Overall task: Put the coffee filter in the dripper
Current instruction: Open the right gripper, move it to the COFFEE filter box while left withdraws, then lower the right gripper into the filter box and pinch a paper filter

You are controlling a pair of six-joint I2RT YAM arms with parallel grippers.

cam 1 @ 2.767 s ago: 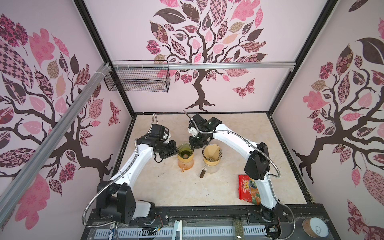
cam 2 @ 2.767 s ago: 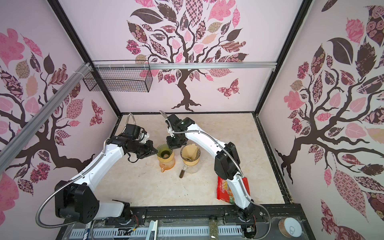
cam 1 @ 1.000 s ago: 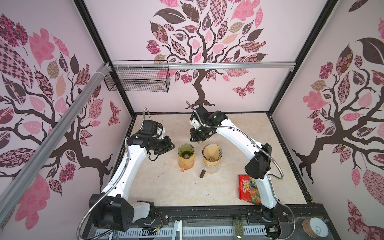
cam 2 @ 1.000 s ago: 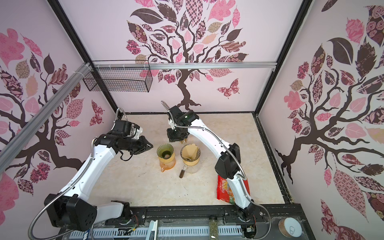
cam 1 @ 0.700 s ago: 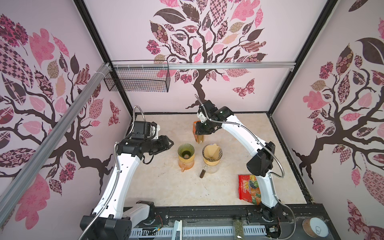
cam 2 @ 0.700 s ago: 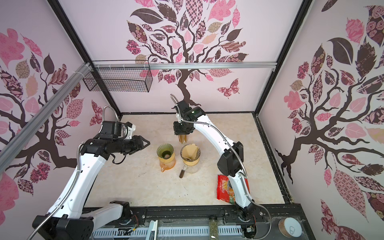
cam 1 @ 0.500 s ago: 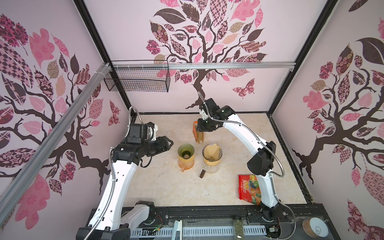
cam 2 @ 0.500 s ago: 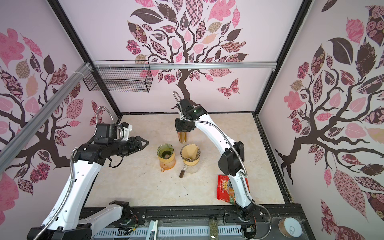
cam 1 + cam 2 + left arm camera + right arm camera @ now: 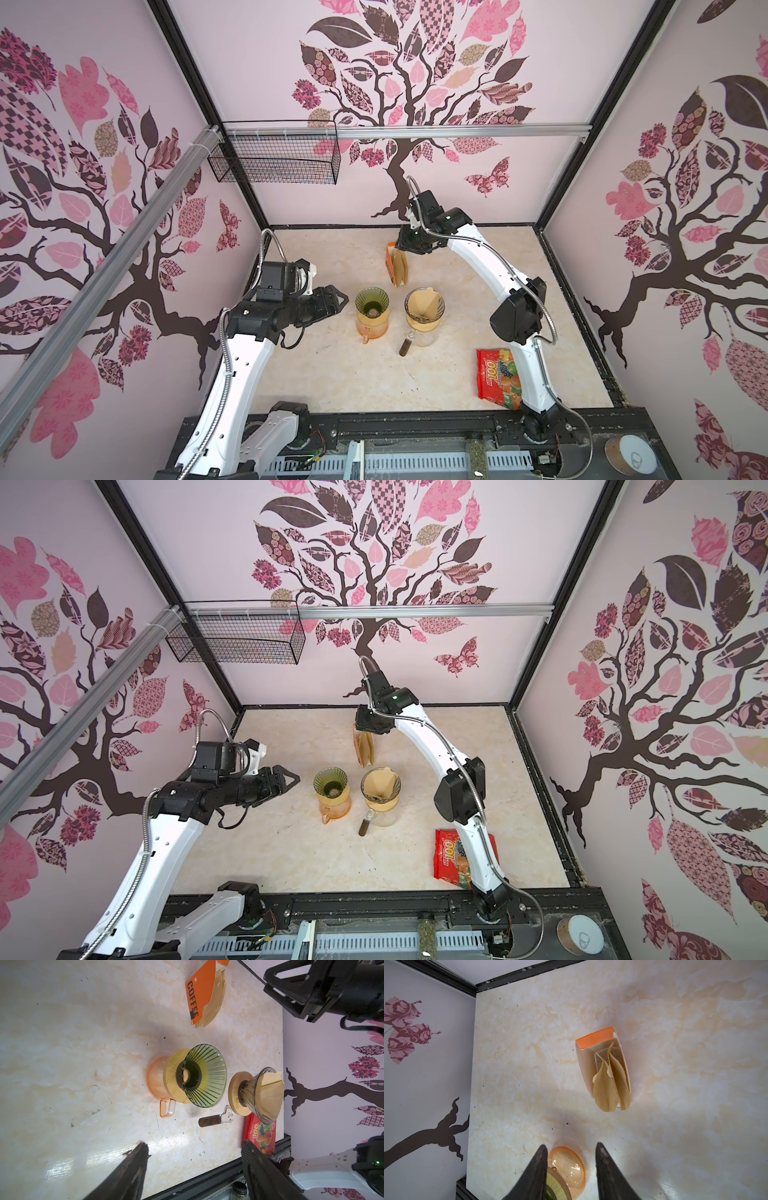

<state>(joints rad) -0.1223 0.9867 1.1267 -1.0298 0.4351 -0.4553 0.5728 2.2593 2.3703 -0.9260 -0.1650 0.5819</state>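
A brown paper coffee filter [image 9: 424,302] [image 9: 270,1095] sits opened inside the clear dripper [image 9: 424,309] [image 9: 380,791] on its wooden collar. Left of it a green ribbed dripper [image 9: 372,301] [image 9: 204,1078] stands empty on an orange carafe [image 9: 155,1080]. An orange filter box [image 9: 392,264] [image 9: 593,1040] with folded filters [image 9: 610,1084] lies behind them. My left gripper [image 9: 343,300] [image 9: 194,1144] hangs open and empty, left of the green dripper. My right gripper [image 9: 405,249] [image 9: 571,1147] is open and empty above the box.
A red candy bag [image 9: 498,378] lies at the front right by the right arm's base. A dark brown handle with a glass end [image 9: 408,345] lies in front of the clear dripper. A wire basket [image 9: 274,156] hangs on the back-left rail.
Both arms pulled away from the drippers. The left gripper moved left and opened wide. The right gripper rose toward the back wall, uncovering the filter box, and opened a little.
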